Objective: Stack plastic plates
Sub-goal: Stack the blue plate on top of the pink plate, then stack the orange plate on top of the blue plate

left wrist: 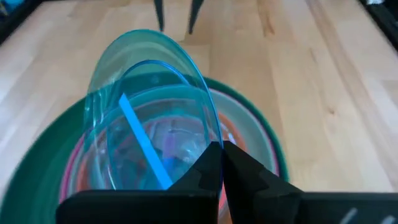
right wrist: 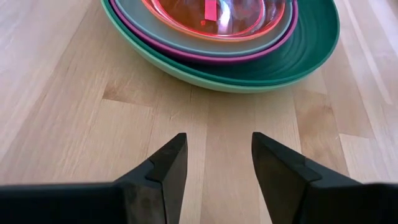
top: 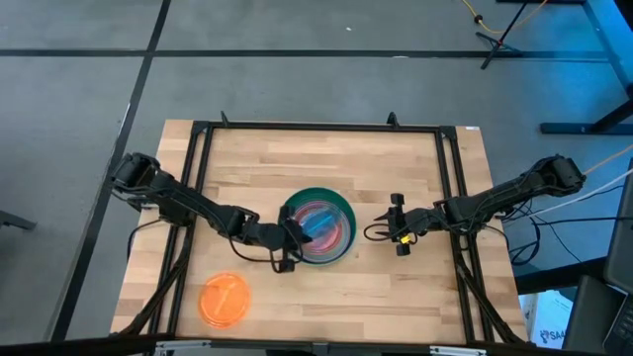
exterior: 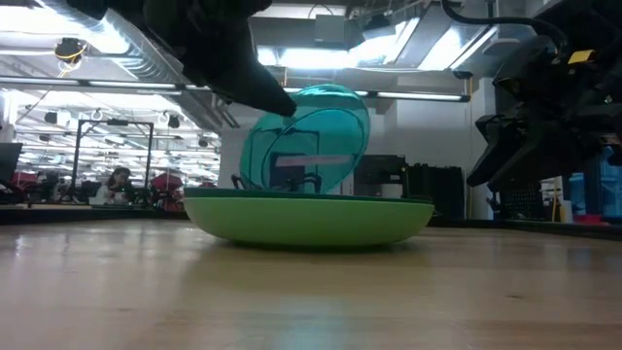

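Your left gripper [top: 294, 240] pinches the translucent cyan plate [left wrist: 152, 112] by its rim, holding it tipped steeply on edge, hollow face toward the gripper, over the nested stack in the dark green plate [top: 343, 206] at the table's centre. Your right gripper [right wrist: 214, 163] waits just beside that stack, fingers spread. An orange plate lies flat, well apart near the left front corner.

A stack of round plastic plates [top: 318, 226], dark green outermost, sat mid-surface on the pale wooden surface [top: 326, 158]. The left gripper [top: 289, 240] reached its left rim; the right gripper [top: 398, 224] waited right. An orange plate [top: 225, 300] lay near-left.
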Tool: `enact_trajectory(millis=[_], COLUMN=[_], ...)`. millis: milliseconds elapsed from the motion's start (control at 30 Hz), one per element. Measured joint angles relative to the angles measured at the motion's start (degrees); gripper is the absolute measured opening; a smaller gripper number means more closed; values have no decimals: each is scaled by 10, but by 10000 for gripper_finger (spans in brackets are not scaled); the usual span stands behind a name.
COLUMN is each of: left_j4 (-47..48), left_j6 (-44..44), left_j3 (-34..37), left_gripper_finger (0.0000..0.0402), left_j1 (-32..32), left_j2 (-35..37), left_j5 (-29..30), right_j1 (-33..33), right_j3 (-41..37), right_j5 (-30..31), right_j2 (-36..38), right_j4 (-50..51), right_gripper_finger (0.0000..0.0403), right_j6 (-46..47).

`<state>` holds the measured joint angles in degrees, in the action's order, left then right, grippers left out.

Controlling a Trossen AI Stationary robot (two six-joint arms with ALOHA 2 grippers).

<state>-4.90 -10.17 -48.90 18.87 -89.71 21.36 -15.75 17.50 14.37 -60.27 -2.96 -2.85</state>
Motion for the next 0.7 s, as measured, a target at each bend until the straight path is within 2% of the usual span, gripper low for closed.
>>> enact_trajectory(millis=[100,300,433,567,700], left_j4=[17,49,55,88,137], left_j6=[0,-17,-18,-23,-93], left_j3=[0,0,0,0,1], left_gripper_finger=[16,61,84,92,92], left_j1=[0,0,1,1,1], left_j2=[0,0,14,41,74], left_j5=[11,13,-18,-66,-88], right_j1=[0,0,0,0,0], right_j3=[0,0,0,0,0], right_j5=[0,0,0,0,0], right_j2=[0,0,0,0,0], right_j4=[0,0,0,0,-1], right_gripper_finger=[170,170,170,170,170], right_j6=[0,0,0,0,0])
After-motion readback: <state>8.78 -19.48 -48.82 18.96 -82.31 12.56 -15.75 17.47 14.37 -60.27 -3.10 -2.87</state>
